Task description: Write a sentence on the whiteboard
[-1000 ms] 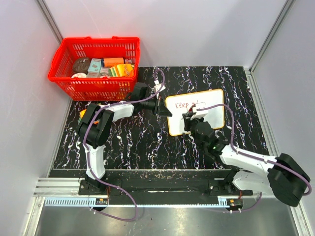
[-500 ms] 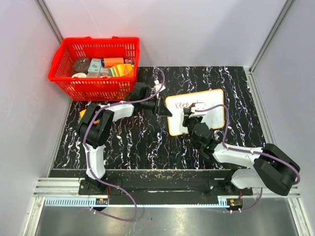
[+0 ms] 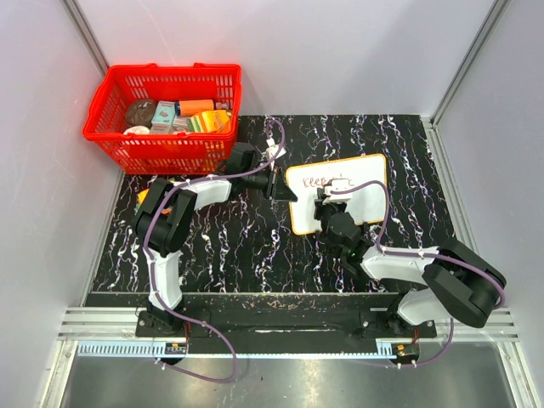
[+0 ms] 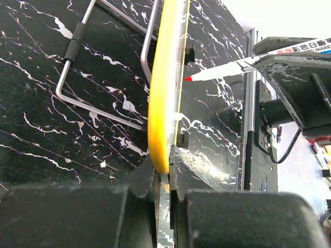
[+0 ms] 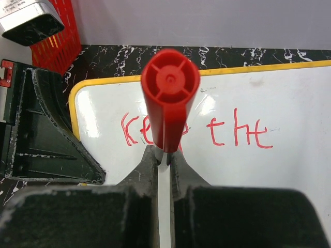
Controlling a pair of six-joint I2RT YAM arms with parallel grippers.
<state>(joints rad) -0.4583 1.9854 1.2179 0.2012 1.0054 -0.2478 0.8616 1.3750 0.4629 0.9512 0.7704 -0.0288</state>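
The whiteboard (image 3: 361,204) with its orange-yellow rim stands propped up on the black marbled table, right of centre. My left gripper (image 3: 286,189) is shut on its left edge; in the left wrist view the yellow rim (image 4: 163,93) runs edge-on into the closed jaws of the gripper (image 4: 166,175). My right gripper (image 3: 326,206) hovers over the board's left half, shut on a red-capped marker (image 5: 168,98). The marker's red tip (image 4: 187,78) sits very near the board face. The sentence (image 5: 238,135) reads "keep the" in red, partly hidden by the marker.
A red basket (image 3: 161,119) holding several items stands at the back left. A bent metal wire stand (image 4: 77,67) lies on the table behind the board. Grey walls close in both sides, and a small orange thing (image 3: 143,197) sits by the left arm.
My right arm has moved slightly toward the back of the table, keeping the marker at the board's left half. The left gripper and the board have stayed put.
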